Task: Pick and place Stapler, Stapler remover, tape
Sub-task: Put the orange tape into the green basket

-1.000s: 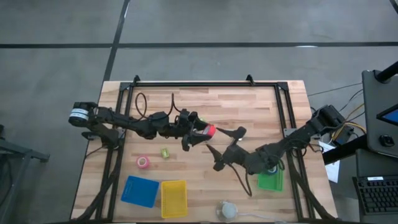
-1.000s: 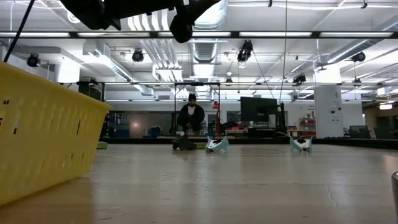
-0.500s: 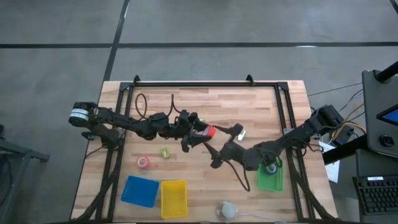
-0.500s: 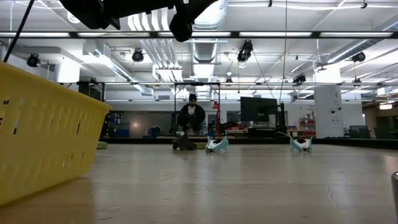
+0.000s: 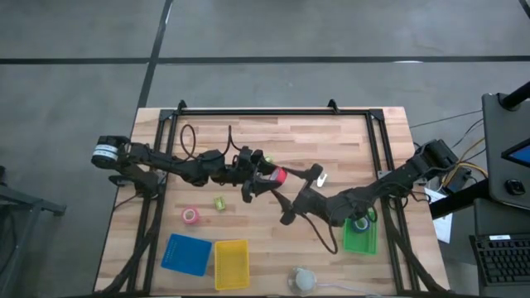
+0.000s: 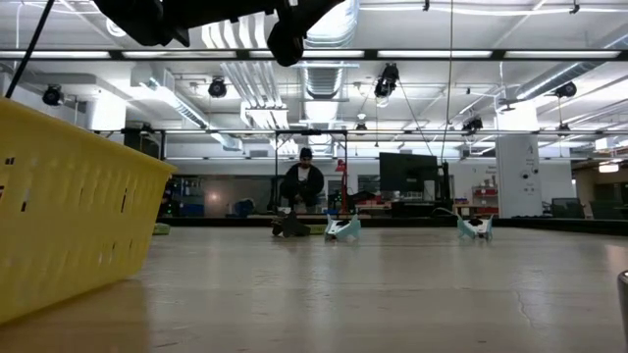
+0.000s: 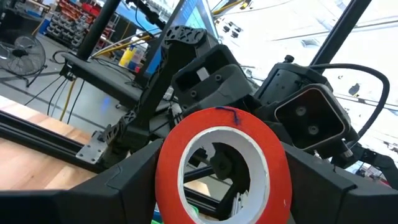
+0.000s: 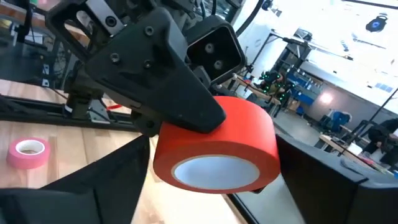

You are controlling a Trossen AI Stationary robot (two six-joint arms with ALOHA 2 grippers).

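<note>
A yellow slotted basket (image 6: 69, 211) fills the near left side of the wooden table top (image 6: 392, 289). Above the basket, dark arm parts (image 6: 211, 18) cross the upper edge. Far beyond the basket, past the table's far edge, a person in dark clothes (image 6: 301, 182) sits among workshop benches, with a dark monitor (image 6: 407, 173) to the person's left.

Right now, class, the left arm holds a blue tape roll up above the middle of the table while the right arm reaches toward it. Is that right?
Not quite: the tape roll is red, not blue, as the left wrist view shows, with the left gripper's fingers on either side of it. The rest stands: in the high view it is over the middle of the table, and the right gripper reaches toward it.
</note>
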